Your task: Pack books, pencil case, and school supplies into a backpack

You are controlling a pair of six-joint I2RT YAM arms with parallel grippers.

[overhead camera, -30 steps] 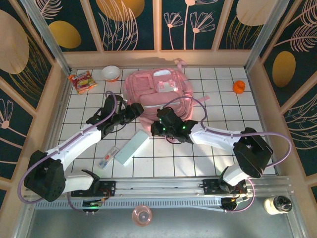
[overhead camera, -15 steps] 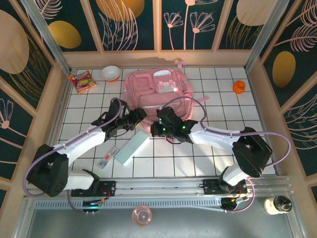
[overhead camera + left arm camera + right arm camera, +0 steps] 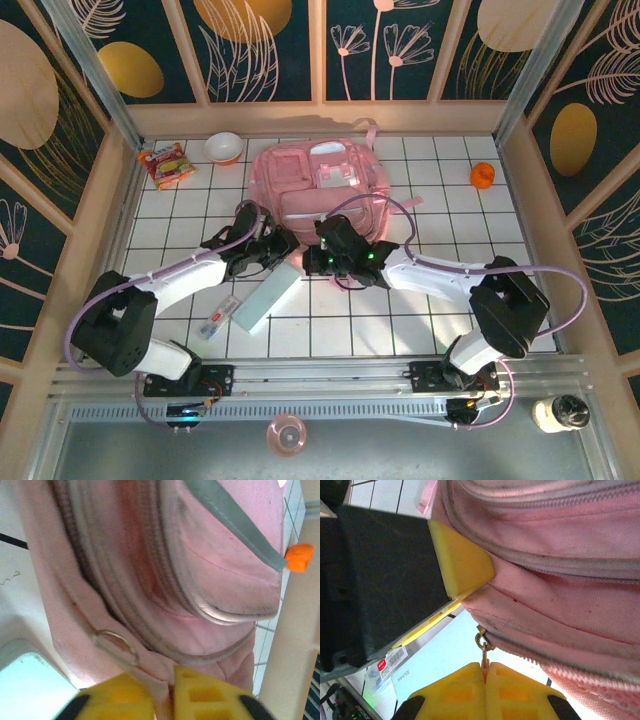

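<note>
The pink backpack (image 3: pixel 320 185) lies flat at the back middle of the table. My left gripper (image 3: pixel 283 243) is at its near left corner, its yellow fingers (image 3: pixel 210 695) shut on a fold of the pink fabric (image 3: pixel 165 680) beside a ring-shaped zip pull (image 3: pixel 117 645). My right gripper (image 3: pixel 318 258) is at the near edge, shut on a small metal zip pull (image 3: pixel 483 655) of the backpack (image 3: pixel 560 580). The mint pencil case (image 3: pixel 265 300) lies just below both grippers. A clear packet of school supplies (image 3: pixel 220 317) lies to its left. The books are out of view.
A snack packet (image 3: pixel 167 163) and a white bowl (image 3: pixel 224 147) sit at the back left. An orange object (image 3: pixel 483 175) is at the back right. Wooden walls ring the tiled table. A pink cup (image 3: pixel 287 435) and a bottle (image 3: pixel 565 410) stand beyond the front rail.
My left gripper has moved right to the backpack's near left corner and shut on its fabric. The right gripper has stayed shut on the zip pull.
</note>
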